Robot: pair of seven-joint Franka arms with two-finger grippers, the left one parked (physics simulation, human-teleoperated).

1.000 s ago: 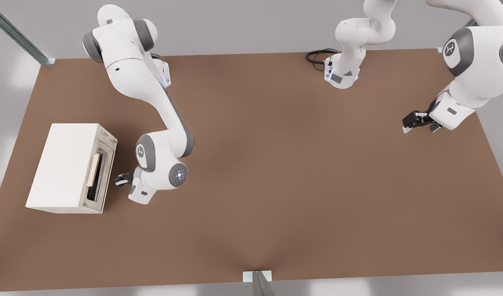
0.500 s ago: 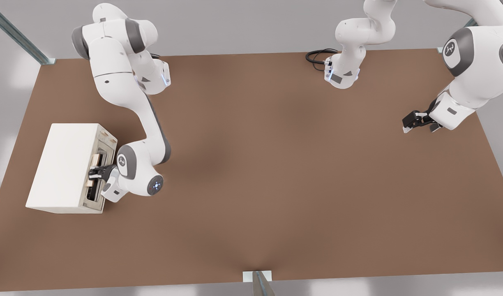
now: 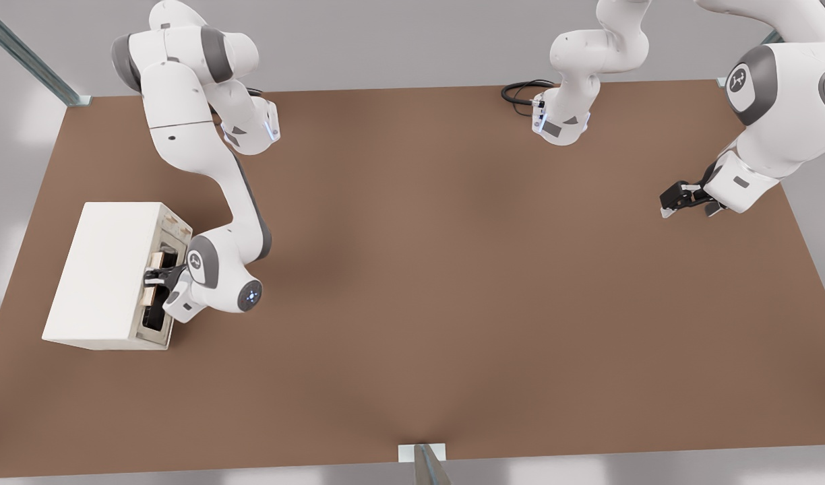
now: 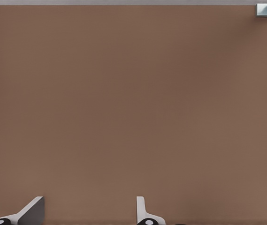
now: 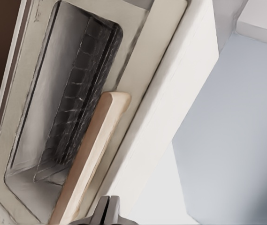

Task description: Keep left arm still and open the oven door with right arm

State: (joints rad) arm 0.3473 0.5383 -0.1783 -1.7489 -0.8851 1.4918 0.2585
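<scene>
oven [image 3: 106, 269]: cream-white box on the table [image 3: 453, 269], near the edge at the front view's left; front face turned toward the front view's right.
door [image 5: 44, 117]: looks flush with the oven front, dark glass with a wire rack visible behind it in the right wrist view.
handle [image 5: 93, 154]: pale tan bar along the door's upper edge, just under the oven's top; one rounded end visible in the wrist view. In the front view it shows as short tan bits either side of the gripper.
right arm [image 3: 203, 155]: comes down from its base at the table's far side, elbow bent, wrist disc [image 3: 251, 294] lit blue-white, wrist right in front of the oven.
gripper [image 3: 158, 277]: at the door, on the handle, about mid-length of the bar.
fingers [image 5: 107, 213]: in the wrist view the two dark tips sit pressed together with no gap, next to the handle's edge. In the front view black parts sit over the handle; can't tell whether the bar is actually clamped.
table: plain brown top.
</scene>
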